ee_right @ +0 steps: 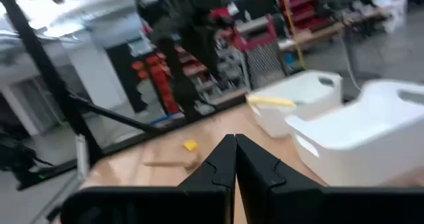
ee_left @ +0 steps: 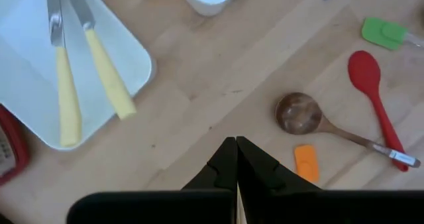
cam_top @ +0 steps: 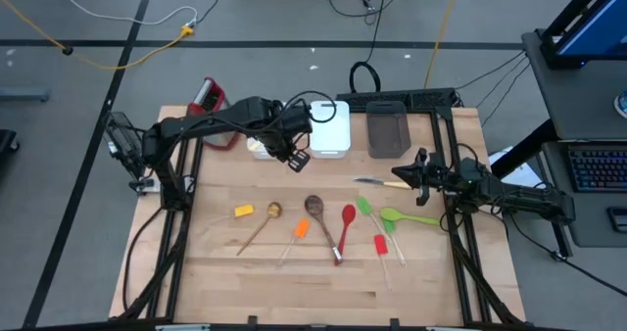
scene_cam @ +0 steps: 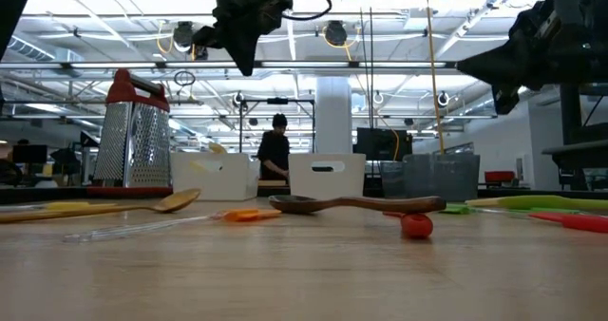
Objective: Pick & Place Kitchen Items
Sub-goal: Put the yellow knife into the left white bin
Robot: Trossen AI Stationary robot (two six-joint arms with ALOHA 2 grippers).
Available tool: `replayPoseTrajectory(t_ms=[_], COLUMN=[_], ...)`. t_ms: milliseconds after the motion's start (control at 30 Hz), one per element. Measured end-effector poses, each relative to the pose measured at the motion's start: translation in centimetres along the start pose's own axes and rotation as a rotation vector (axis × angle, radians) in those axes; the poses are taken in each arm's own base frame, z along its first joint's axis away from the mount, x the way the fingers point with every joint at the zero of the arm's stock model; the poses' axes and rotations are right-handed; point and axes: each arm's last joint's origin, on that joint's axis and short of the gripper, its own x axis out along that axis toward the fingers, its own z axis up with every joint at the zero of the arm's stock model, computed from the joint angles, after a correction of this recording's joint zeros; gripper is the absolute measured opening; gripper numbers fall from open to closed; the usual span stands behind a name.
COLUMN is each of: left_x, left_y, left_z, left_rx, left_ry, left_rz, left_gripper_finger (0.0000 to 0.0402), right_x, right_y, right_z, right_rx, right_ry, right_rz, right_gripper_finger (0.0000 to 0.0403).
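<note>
Two yellow-handled knives in white bin

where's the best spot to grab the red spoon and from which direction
Probably mid-handle, coming straight down. The red spoon lies flat on the table with its bowl toward the bins and its thin handle running toward the front edge, close beside the wooden spoon. Fingers should straddle the handle crosswise, clear of that neighbour.

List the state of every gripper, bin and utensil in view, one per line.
Left gripper: shut, empty, raised above the table.
Right gripper: shut, empty.
Two yellow-handled metal knives: lying in the white rectangular bin.
Dark wooden spoon: flat on the wooden table.
Red plastic spoon: flat on table.
Grey rectangular bin: upright.
</note>
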Motion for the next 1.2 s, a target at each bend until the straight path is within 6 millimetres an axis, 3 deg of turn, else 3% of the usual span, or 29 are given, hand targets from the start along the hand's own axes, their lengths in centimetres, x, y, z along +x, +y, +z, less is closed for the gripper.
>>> replayPoseTrajectory(t_ms=[200,333,633,900,1200], left_x=[-0.7,-1.1,-0.7,-0.3,0.4], left_y=[0.3,1.3,4.5,6.7,9.5], left_z=[0.5,-0.2,-6.8,-12.4,-16.0], left_rx=[0.078,0.1,0.044,0.076,0.063], left_ry=[-0.081,-0.121,-0.252,-0.394,-0.532], left_rz=[-0.025,-0.055,-0.217,-0.317,-0.385], left_gripper_finger=[0.0001,0.0001,0.0002,0.0001,0.0002], right_x=[0.0,0.0,0.6,2.4,5.2], right_y=[0.3,0.4,0.2,1.1,1.8], right_z=[0.8,0.8,0.0,2.5,4.7], right_rx=[0.039,0.039,-0.049,-0.106,-0.103], right_ry=[-0.078,-0.074,0.045,0.118,0.387], right_rz=[0.04,0.059,0.049,0.057,-0.022], right_gripper_finger=[0.0004,0.0004,0.0004,0.0004,0.0004])
